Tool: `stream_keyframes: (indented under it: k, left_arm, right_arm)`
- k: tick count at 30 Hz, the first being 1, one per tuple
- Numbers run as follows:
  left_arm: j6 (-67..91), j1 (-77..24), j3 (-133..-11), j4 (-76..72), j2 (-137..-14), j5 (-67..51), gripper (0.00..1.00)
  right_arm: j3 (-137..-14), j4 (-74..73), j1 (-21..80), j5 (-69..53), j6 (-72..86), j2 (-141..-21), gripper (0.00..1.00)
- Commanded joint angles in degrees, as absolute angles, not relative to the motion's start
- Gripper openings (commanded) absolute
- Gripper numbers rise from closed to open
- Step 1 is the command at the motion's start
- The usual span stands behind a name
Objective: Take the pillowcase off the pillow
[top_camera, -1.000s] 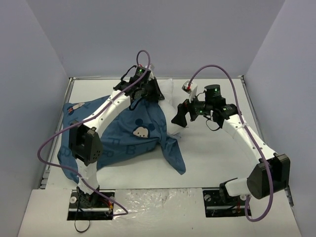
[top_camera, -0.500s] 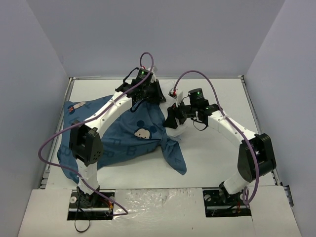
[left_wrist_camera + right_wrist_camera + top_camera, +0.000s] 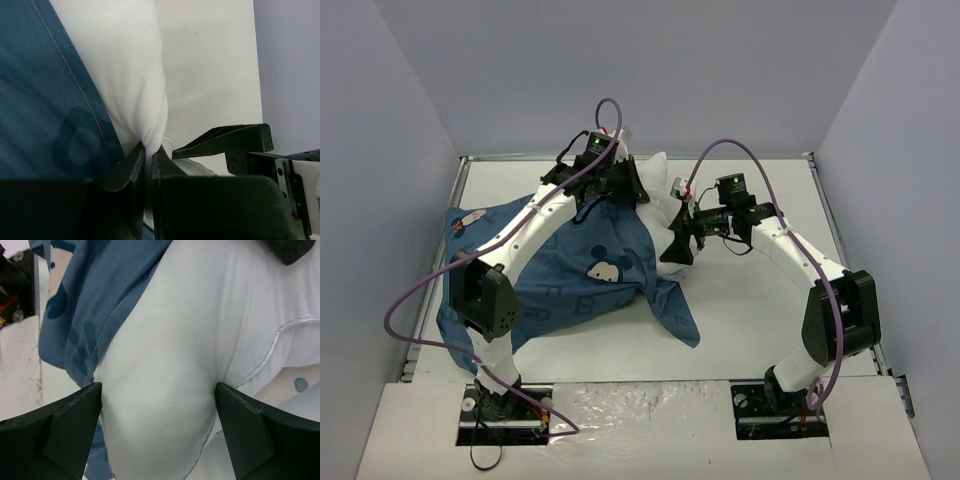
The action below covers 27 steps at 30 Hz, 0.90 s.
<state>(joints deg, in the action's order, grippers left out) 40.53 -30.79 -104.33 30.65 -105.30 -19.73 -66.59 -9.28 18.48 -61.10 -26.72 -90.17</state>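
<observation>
The dark-blue pillowcase (image 3: 570,270) lies left of centre and covers most of the white pillow (image 3: 660,185), whose right end sticks out. My left gripper (image 3: 628,190) is shut on a pinch of white pillow fabric (image 3: 145,100), right beside the pillowcase's hem (image 3: 45,100). My right gripper (image 3: 678,245) is open. Its fingers (image 3: 70,430) stand on either side of the bulging pillow end (image 3: 165,365), with the pillowcase edge (image 3: 90,305) to the left. The right gripper also shows in the left wrist view (image 3: 235,145).
The white table (image 3: 760,300) is boxed in by grey walls at the back and both sides. A loose flap of pillowcase (image 3: 675,320) trails toward the front. Purple cables (image 3: 740,150) loop above both arms.
My right arm swung left and brought its open jaws around the exposed pillow end. My left gripper shifted slightly back-left while still holding, and more white pillow shows.
</observation>
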Motion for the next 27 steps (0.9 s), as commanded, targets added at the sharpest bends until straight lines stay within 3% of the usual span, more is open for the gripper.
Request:
stream_keyframes:
  k: [1, 6, 13, 14, 16, 17, 18, 20, 21, 22, 24, 27]
  left_arm:
    - [39.82, -30.32, -105.82, 27.25, -99.93, -23.20, 0.02]
    - [40.69, -30.50, -105.12, 25.58, -100.11, -24.34, 0.02]
    - [42.10, -31.73, -103.89, 23.56, -100.37, -25.22, 0.02]
    - [42.10, -31.99, -103.97, 23.47, -100.55, -25.22, 0.02]
    - [41.92, -32.17, -104.32, 23.47, -100.72, -24.96, 0.02]
    - [41.05, -31.99, -104.85, 24.34, -100.81, -24.53, 0.05]
    - [41.05, -31.91, -105.72, 25.30, -100.98, -23.91, 0.11]
    - [38.07, -31.73, -110.46, 30.29, -101.60, -20.85, 0.32]
    - [35.45, -31.47, -112.65, 32.32, -101.86, -19.44, 0.54]
    - [34.03, -31.55, -114.59, 33.91, -102.13, -17.86, 0.67]
    - [31.30, -31.55, -118.38, 37.17, -101.43, -14.43, 0.82]
    - [31.54, -31.73, -114.54, 36.57, -97.13, -10.56, 0.85]
  right_arm:
    - [-68.38, -15.64, 18.81, -58.30, -36.20, -89.38, 0.90]
    - [-69.87, -15.21, 21.00, -52.30, -37.79, -93.24, 0.85]
    - [-71.37, -6.63, 28.29, -49.05, -31.14, -99.84, 0.67]
    - [-71.28, -5.37, 28.91, -48.69, -29.03, -100.02, 0.49]
    - [-71.46, -2.22, 29.01, -48.52, -22.79, -100.37, 0.26]
    - [-70.41, 0.59, 28.66, -47.73, -18.94, -99.33, 0.05]
    - [-70.40, 0.61, 27.96, -47.72, -18.90, -99.32, 0.00]
    - [-67.33, 6.58, 24.27, -47.55, -12.59, -96.69, 0.00]
    - [-66.89, 7.55, 22.78, -47.64, -10.83, -96.16, 0.00]
    - [-67.15, 8.17, 19.28, -47.55, -7.94, -95.54, 0.00]
    - [-67.06, 10.27, 15.31, -47.63, -5.02, -94.40, 0.00]
    - [-67.32, 11.08, 7.58, -49.39, -2.20, -94.04, 0.00]
